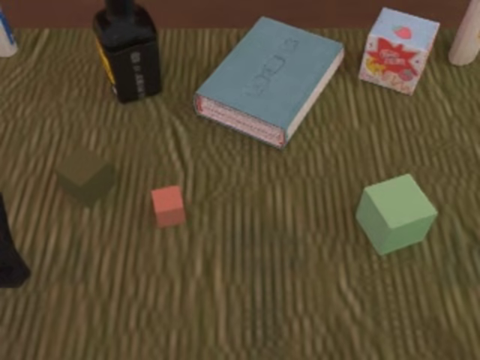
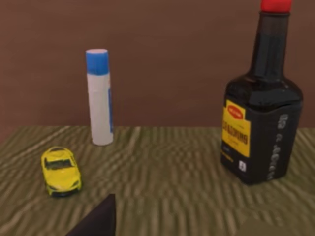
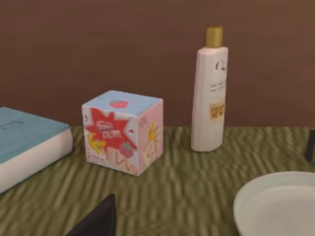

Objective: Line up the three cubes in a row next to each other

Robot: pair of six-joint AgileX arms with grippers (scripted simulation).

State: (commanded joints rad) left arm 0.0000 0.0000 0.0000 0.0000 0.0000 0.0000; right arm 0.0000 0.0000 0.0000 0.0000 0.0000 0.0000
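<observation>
Three cubes lie apart on the olive cloth in the top view. The dark olive cube (image 1: pixel 86 175) is at the left, with the small salmon-red cube (image 1: pixel 168 205) a short way to its right. The large light green cube (image 1: pixel 396 213) sits far off at the right. My left gripper (image 1: pixel 9 259) shows only as a dark shape at the left edge, below the olive cube and touching nothing. My right gripper (image 3: pixel 98 221) is outside the top view; its wrist view shows only a dark tip of it above the cloth.
Along the back stand a black sauce bottle (image 1: pixel 127 56), a blue book (image 1: pixel 270 79) and a printed strawberry carton (image 1: pixel 397 51). A white bottle (image 3: pixel 209 93) and a white plate (image 3: pixel 280 206) are at the right. A yellow toy car (image 2: pixel 60 171) and a blue-capped stick (image 2: pixel 99 98) are at the left.
</observation>
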